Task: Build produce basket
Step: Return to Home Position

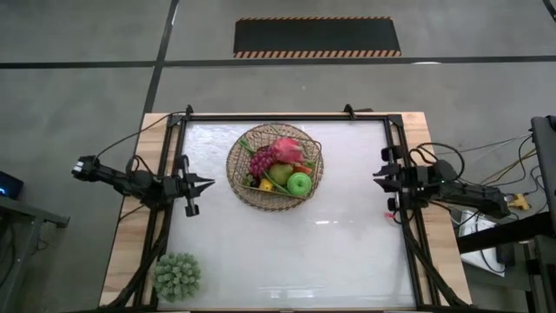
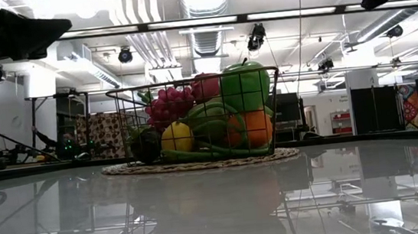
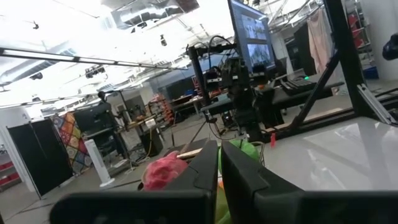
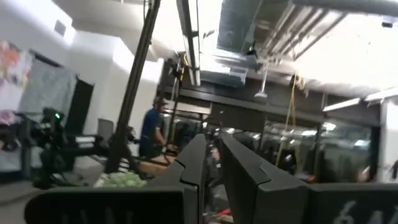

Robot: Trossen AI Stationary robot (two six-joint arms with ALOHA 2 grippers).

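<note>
Basket [image 1: 234,180] far-centre, left gripper [image 1: 207,183], right gripper [image 1: 379,176] at side edges, seemingly closed

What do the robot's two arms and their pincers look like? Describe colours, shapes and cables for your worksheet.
Both arms are dark, slim and jointed. The left arm tapers to the black left pincer, the right arm to the matching right pincer. Up close, each pincer has two flat, wedge-shaped black fingers. Thin black cables loop from the arms to the table frame.
</note>
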